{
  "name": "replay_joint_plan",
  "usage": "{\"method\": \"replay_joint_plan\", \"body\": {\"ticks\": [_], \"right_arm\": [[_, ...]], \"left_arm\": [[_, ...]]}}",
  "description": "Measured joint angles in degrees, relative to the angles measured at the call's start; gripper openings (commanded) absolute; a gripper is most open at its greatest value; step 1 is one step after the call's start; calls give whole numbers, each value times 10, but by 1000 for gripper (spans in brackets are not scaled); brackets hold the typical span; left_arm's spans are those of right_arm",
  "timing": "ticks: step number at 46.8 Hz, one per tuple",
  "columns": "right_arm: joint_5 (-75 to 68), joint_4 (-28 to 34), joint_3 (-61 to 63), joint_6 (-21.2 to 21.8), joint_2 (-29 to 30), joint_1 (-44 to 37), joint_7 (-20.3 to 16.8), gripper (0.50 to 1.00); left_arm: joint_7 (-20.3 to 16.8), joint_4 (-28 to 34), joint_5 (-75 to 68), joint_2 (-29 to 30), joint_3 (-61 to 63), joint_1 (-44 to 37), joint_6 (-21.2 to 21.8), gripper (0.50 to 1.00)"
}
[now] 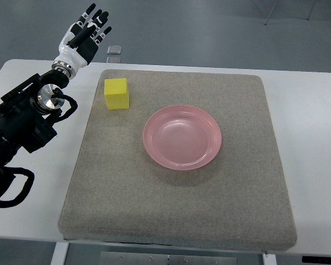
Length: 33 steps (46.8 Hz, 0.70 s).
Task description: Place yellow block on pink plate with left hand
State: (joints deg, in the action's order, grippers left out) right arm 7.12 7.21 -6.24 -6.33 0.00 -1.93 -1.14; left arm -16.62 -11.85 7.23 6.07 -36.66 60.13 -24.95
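One grey felt mat [176, 210] is covering the white table [314, 110], carrying one empty round pink plastic plate [182, 137]. One yellow foam cube [116, 94] is sitting at the mat's far-left corner, ungrasped. The left hand [87, 34] is hovering beyond it, fingers extended, empty; reaching comes next, needing descent toward the cube.
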Motion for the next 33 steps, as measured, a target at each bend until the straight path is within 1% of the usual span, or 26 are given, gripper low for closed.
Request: {"method": "replay_joint_plan", "body": {"ticks": [12,24,29,33], "right_arm": [[0,0,0,0,0,0,0,924],[0,0,0,0,0,0,0,924],[0,0,0,0,0,0,0,924],[0,0,0,0,0,0,0,924]], "left_arm": [[4,-2,-5,8,33,4,3,988],[5,-16,-6,17,133,31,2,986],[7,-29,-9,35,181,50,-3,986],[7,-61,-21,67,233,77,-5,986]]}}
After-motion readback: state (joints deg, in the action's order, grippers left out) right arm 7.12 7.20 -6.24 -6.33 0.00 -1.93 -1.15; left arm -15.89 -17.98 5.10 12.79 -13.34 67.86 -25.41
